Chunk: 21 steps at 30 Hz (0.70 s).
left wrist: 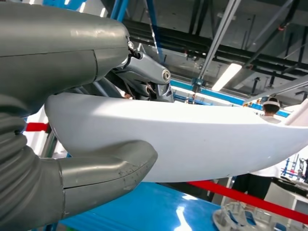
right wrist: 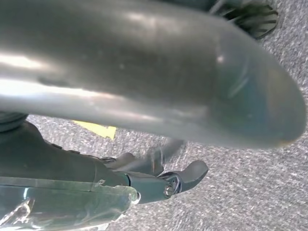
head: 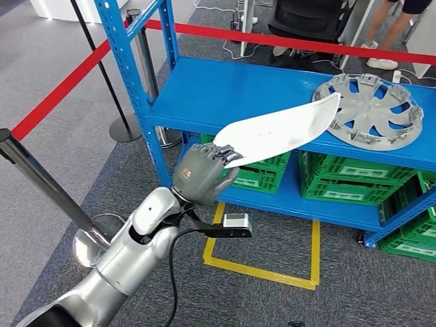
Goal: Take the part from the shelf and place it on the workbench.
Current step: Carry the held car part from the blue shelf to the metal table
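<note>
Nearest to us, our left arm (head: pixel 123 262) reaches forward from the lower left. Our left hand (head: pixel 201 174) is clamped on one end of the part (head: pixel 277 129), a long white curved blade-like panel. In the left wrist view the thumb (left wrist: pixel 109 171) presses one face of the part (left wrist: pixel 188 139) and the fingers wrap the opposite face. The part is in the air, off the shelf (head: pixel 226 92), and juts up and to the right over the shelf's front edge, its far tip in front of the wheel cover (head: pixel 370 110) lying on the shelf.

We judge the part light and fairly stiff, since an end grip carries it without visible sag. The surface looks smooth and glossy, so we expect it to slip or pivot in the grip. Held at the end, the long overhang gives leverage; a hold nearer the middle would steady it. We should keep the tip away from the shelf post (head: pixel 129 75) when turning.

Our right hand (right wrist: pixel 152 173) hangs over grey carpet; we cannot tell how its fingers stand.

Beyond, green crates (head: pixel 349 178) sit on the lower shelf, and a red barrier tape (head: pixel 288 42) runs behind.
</note>
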### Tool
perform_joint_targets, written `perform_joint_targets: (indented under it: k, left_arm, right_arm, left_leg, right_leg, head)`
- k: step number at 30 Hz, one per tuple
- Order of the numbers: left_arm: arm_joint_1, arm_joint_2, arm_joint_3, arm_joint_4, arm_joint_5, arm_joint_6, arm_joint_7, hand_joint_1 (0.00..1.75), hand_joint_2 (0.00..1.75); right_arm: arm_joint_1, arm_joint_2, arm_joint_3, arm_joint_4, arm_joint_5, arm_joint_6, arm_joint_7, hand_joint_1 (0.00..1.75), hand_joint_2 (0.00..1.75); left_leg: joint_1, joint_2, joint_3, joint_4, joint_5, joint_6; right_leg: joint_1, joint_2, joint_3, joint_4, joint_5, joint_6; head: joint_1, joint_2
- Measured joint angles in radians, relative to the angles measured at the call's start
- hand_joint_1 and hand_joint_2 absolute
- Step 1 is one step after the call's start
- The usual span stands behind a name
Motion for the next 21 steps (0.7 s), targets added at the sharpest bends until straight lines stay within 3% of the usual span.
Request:
perform_joint_targets:
  k: [2, 4, 5, 7, 9, 10, 11, 12, 14, 16, 19, 21]
  left_arm:
    - [-0.001, 0.000, 0.000, -0.001, 0.001, 0.000, 0.000, 1.75, 1.75]
    - [-0.002, 0.001, -0.001, -0.001, 0.003, 0.000, 0.000, 1.75, 1.75]
    - [-0.003, 0.002, -0.001, -0.001, 0.003, 0.000, 0.000, 1.75, 1.75]
    - [-0.004, 0.005, -0.001, -0.001, 0.004, 0.000, 0.000, 1.75, 1.75]
    - [-0.004, 0.007, -0.001, -0.001, 0.005, 0.000, 0.000, 1.75, 1.75]
    - [-0.004, 0.008, -0.002, -0.001, 0.006, 0.000, 0.000, 1.75, 1.75]
    - [-0.003, 0.009, -0.002, -0.001, 0.007, 0.000, 0.000, 1.75, 1.75]
    - [-0.003, 0.010, -0.002, -0.001, 0.008, 0.000, 0.000, 1.75, 1.75]
    - [-0.005, 0.010, -0.002, -0.001, 0.009, 0.000, 0.000, 1.75, 1.75]
    - [-0.009, 0.009, -0.002, -0.002, 0.010, 0.000, 0.000, 1.75, 1.75]
    - [-0.012, 0.008, -0.003, -0.002, 0.012, 0.000, 0.000, 1.75, 1.75]
    - [-0.013, 0.008, -0.003, -0.002, 0.012, 0.000, 0.000, 1.75, 1.75]
  right_arm:
    - [-0.002, 0.000, 0.000, 0.000, 0.002, 0.000, 0.001, 0.00, 0.00]
    - [-0.001, 0.000, 0.000, 0.000, 0.003, 0.000, 0.002, 0.00, 0.00]
    - [-0.002, 0.000, 0.000, 0.000, 0.004, 0.000, 0.002, 0.00, 0.00]
    - [-0.005, 0.000, 0.000, 0.000, 0.006, 0.000, 0.001, 0.00, 0.00]
    - [-0.006, 0.000, 0.000, 0.000, 0.008, 0.000, 0.001, 0.00, 0.00]
    - [-0.006, 0.000, 0.000, 0.000, 0.008, 0.000, 0.001, 0.00, 0.00]
    - [-0.006, 0.000, 0.000, 0.000, 0.009, 0.000, 0.001, 0.00, 0.00]
    - [-0.006, 0.000, 0.000, 0.000, 0.009, 0.000, 0.001, 0.00, 0.00]
    - [-0.007, 0.000, 0.000, 0.000, 0.009, 0.000, 0.001, 0.00, 0.00]
    - [-0.008, 0.000, 0.000, 0.000, 0.009, 0.000, 0.001, 0.00, 0.00]
    - [-0.009, 0.000, 0.000, 0.000, 0.009, 0.000, 0.001, 0.00, 0.00]
    - [-0.007, 0.000, 0.000, 0.000, 0.009, 0.000, 0.001, 0.00, 0.00]
  left_leg:
    - [-0.002, 0.000, -0.006, 0.002, 0.009, -0.011]
    - [-0.001, 0.000, -0.011, 0.004, 0.012, -0.023]
    - [-0.001, 0.000, -0.019, 0.016, -0.002, -0.029]
    - [0.002, 0.000, -0.055, 0.102, -0.072, -0.040]
    - [0.004, 0.000, -0.105, 0.237, -0.148, -0.048]
    - [0.004, 0.000, -0.117, 0.281, -0.163, -0.049]
    - [0.004, 0.000, -0.111, 0.288, -0.158, -0.049]
    - [0.004, 0.000, -0.087, 0.260, -0.139, -0.047]
    - [0.004, 0.000, 0.002, 0.122, -0.086, -0.040]
    - [0.001, -0.001, 0.069, 0.009, -0.062, -0.030]
    - [-0.002, -0.002, 0.069, -0.016, -0.050, -0.012]
    - [0.000, 0.000, 0.060, -0.020, -0.038, 0.003]
  right_leg:
    - [0.003, 0.002, 0.018, -0.036, 0.001, -0.009]
    - [0.001, 0.002, 0.008, -0.037, 0.010, -0.022]
    - [0.000, 0.002, 0.002, -0.038, 0.017, -0.031]
    - [-0.002, 0.001, -0.014, -0.040, 0.031, -0.044]
    - [-0.001, 0.000, -0.033, -0.039, 0.044, -0.046]
    - [-0.001, 0.000, -0.042, -0.039, 0.051, -0.046]
    - [-0.001, 0.000, -0.050, -0.039, 0.057, -0.045]
    - [-0.001, 0.000, -0.057, -0.039, 0.063, -0.044]
    - [-0.001, 0.001, -0.067, -0.038, 0.073, -0.040]
    - [0.001, 0.002, -0.074, -0.039, 0.084, -0.031]
    - [-0.001, 0.002, -0.082, -0.046, 0.102, -0.013]
    - [-0.003, 0.001, -0.099, -0.025, 0.079, -0.003]
  head:
    - [-0.001, 0.000]
    - [0.000, 0.000]
    - [-0.002, 0.000]
    - [-0.005, 0.000]
    - [-0.006, 0.000]
    - [-0.006, 0.000]
    - [-0.006, 0.000]
    - [-0.006, 0.000]
    - [-0.006, 0.000]
    - [-0.006, 0.000]
    - [-0.006, 0.000]
    - [-0.004, 0.000]
